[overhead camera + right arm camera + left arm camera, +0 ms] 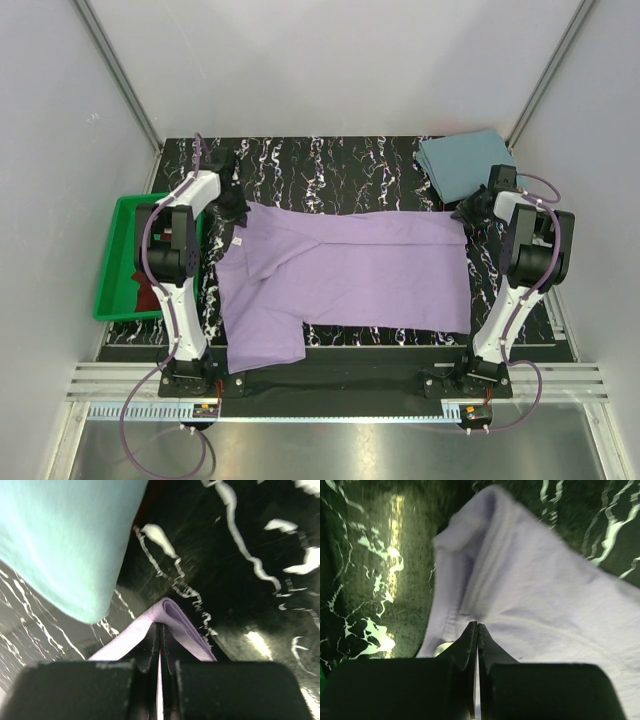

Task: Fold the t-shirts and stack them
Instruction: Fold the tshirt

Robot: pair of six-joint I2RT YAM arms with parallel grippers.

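Two pinches: left claw and right claw are clenching the lavender t-shirt by its far edge.
Its long axis is running claw to claw; cloth is lying on the tabletop, base-side of both.

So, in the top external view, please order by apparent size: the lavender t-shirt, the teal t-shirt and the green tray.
Largest: lavender t-shirt, clearly.
Then green tray and teal t-shirt: they look alike and each is partly hidden, so I cannot rank them.
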